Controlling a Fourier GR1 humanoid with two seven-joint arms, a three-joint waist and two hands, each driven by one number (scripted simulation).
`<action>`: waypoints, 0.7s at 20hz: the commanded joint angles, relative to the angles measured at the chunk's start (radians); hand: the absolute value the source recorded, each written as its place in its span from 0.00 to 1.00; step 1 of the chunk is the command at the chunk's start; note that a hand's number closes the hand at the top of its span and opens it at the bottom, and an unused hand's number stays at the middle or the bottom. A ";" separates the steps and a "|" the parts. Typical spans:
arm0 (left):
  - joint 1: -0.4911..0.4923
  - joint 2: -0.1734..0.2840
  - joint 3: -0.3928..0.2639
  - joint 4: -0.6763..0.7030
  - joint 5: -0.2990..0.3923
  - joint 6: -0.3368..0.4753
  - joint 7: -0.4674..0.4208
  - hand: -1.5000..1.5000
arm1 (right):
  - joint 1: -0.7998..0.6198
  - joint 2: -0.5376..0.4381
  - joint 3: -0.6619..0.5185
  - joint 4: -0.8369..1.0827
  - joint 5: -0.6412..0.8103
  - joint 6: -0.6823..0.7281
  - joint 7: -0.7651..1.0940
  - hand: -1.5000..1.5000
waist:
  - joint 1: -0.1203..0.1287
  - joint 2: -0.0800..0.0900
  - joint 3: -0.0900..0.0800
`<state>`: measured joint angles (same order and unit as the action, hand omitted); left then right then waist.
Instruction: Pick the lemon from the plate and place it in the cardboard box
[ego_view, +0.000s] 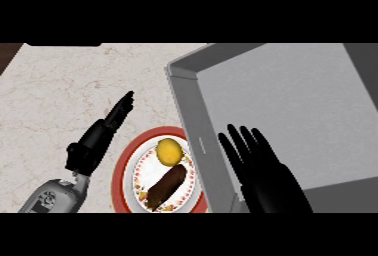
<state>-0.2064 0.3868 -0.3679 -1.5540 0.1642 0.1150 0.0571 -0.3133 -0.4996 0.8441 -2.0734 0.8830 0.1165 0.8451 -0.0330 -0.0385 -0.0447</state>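
Yellow lemon (169, 151) lay on red-rimmed plate (122, 167) beside dark brown oblong food (165, 186), just left of grey box (288, 115). Right robot hand (267, 175) hovered over box wall, fingers straight. Left robot hand (100, 137) over marble surface (66, 95), fingers extended, holding nothing.

A pale, marble-patterned stone surface (66, 90) fills the left part of the view. A dark brown, elongated, sausage-shaped food item (165, 186) lies slanted, its upper end toward the right.
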 joint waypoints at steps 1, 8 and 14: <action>-0.022 -0.012 -0.002 0.004 -0.004 0.000 0.011 0.50 | -0.010 0.208 0.100 0.028 -0.014 0.119 0.203 0.00 | 0.031 0.032 0.037; -0.003 -0.030 -0.022 0.014 -0.013 -0.016 -0.016 0.50 | -0.089 0.432 0.075 0.155 -0.011 0.161 0.349 0.00 | 0.051 0.039 0.040; -0.052 -0.054 -0.011 0.067 -0.024 -0.018 -0.027 0.50 | -0.130 0.497 0.074 0.330 0.032 0.101 0.332 0.00 | 0.042 0.045 0.041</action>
<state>-0.2489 0.3591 -0.3668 -1.5142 0.1530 0.0966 0.0535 -0.4430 -0.0424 0.9008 -1.9391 0.8942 0.2341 1.0814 0.0057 -0.0352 -0.0349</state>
